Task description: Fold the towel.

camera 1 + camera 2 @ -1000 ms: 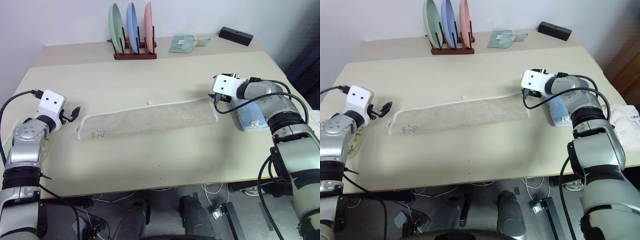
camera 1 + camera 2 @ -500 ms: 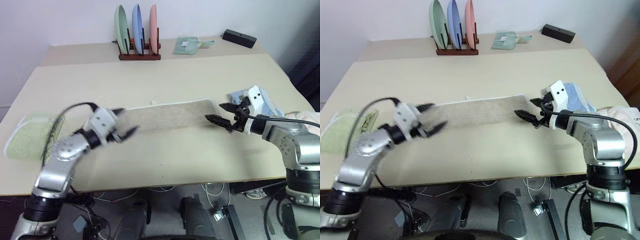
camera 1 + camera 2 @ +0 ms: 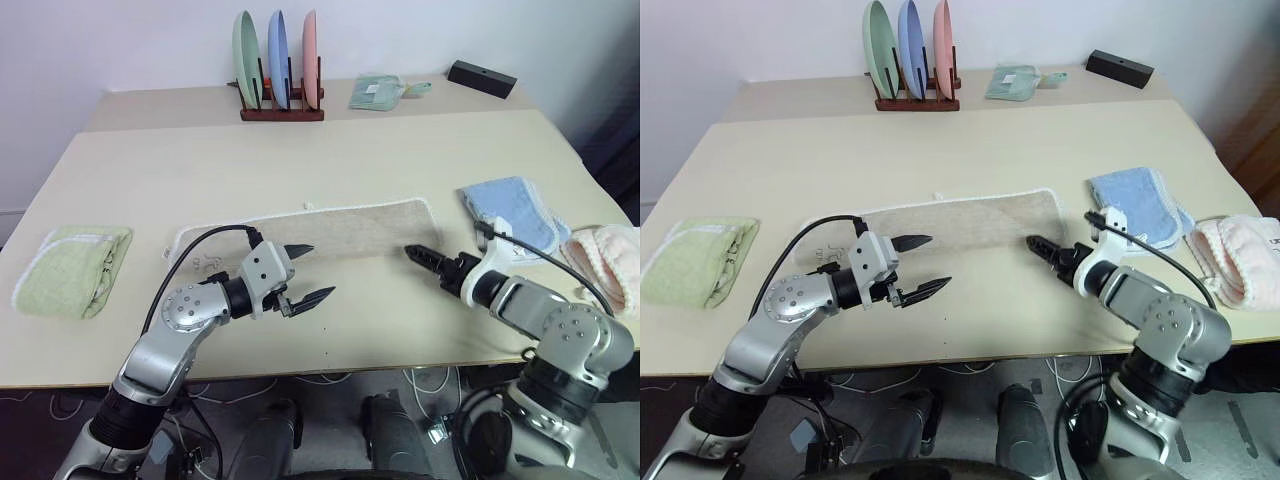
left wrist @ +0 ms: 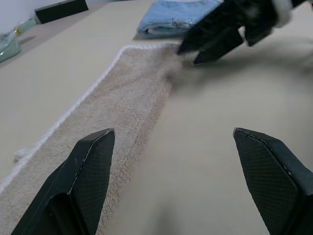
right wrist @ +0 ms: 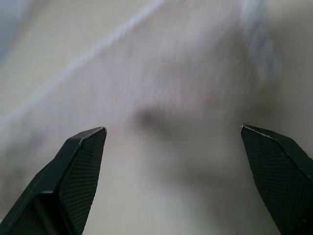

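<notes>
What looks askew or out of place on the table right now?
Nothing stands out. The towel lies flat in a long strip, slightly slanted on the table; both open grippers, left and right, hover by its near edge, holding nothing.

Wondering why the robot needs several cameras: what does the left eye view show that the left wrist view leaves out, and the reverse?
Left eye view adds: the wooden rack of green, blue and pink plates, the folded light green towel and the pink cloth at the table's right edge.
Left wrist view adds: the cross-hatched pads of the left arm's fingers, spread open, close up.
Both share: the long beige terry towel, the folded light blue towel, the black box and the right arm's fingers.
</notes>
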